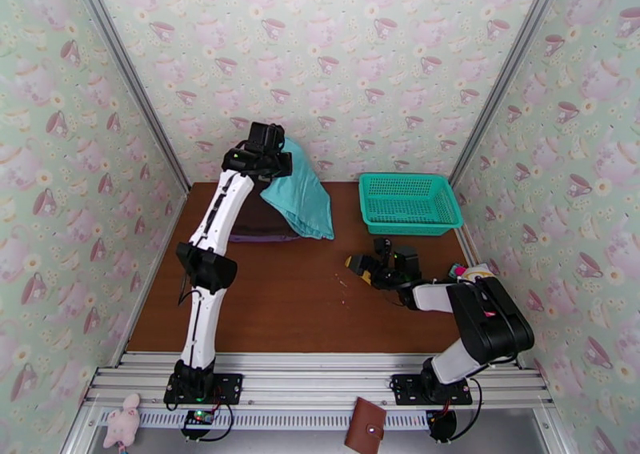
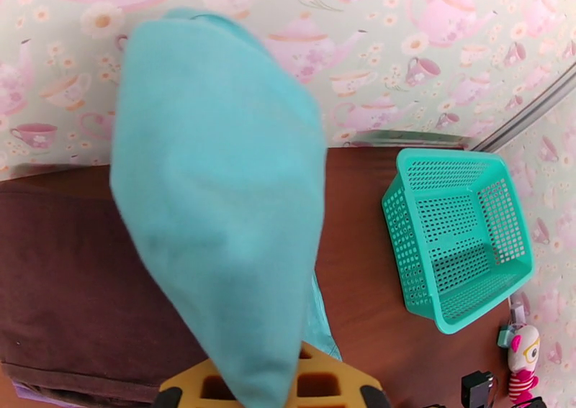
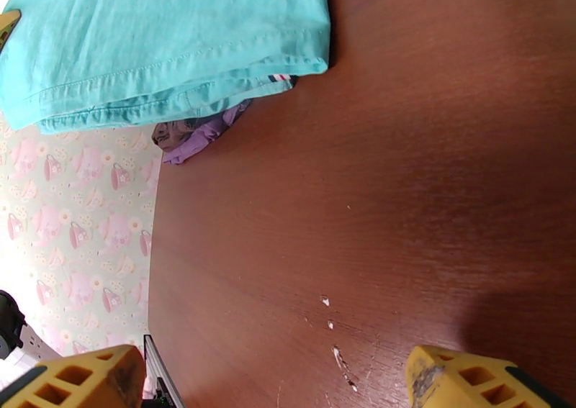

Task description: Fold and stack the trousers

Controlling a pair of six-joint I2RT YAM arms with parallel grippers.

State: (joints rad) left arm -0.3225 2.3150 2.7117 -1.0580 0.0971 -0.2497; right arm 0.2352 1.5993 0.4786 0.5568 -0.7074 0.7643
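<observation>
The turquoise trousers (image 1: 302, 193) hang folded from my left gripper (image 1: 270, 153), which is raised at the back left and shut on their upper edge. Their lower end hangs by a dark brown folded cloth (image 1: 258, 222). In the left wrist view the trousers (image 2: 216, 215) hang close before the camera, over the yellow fingers (image 2: 320, 386). My right gripper (image 1: 370, 257) rests low over the table at the right, open and holding nothing. Its wrist view shows the trousers' hem (image 3: 158, 35) hanging in the air, with the yellow fingertips (image 3: 79, 381) wide apart.
A teal mesh basket (image 1: 410, 225) stands at the back right, its inside (image 2: 453, 244) bare. A purple cloth edge (image 3: 205, 130) pokes out under the stack. Small white specks (image 3: 333, 327) dot the brown table (image 1: 296, 303). A small toy (image 2: 523, 359) lies by the right wall.
</observation>
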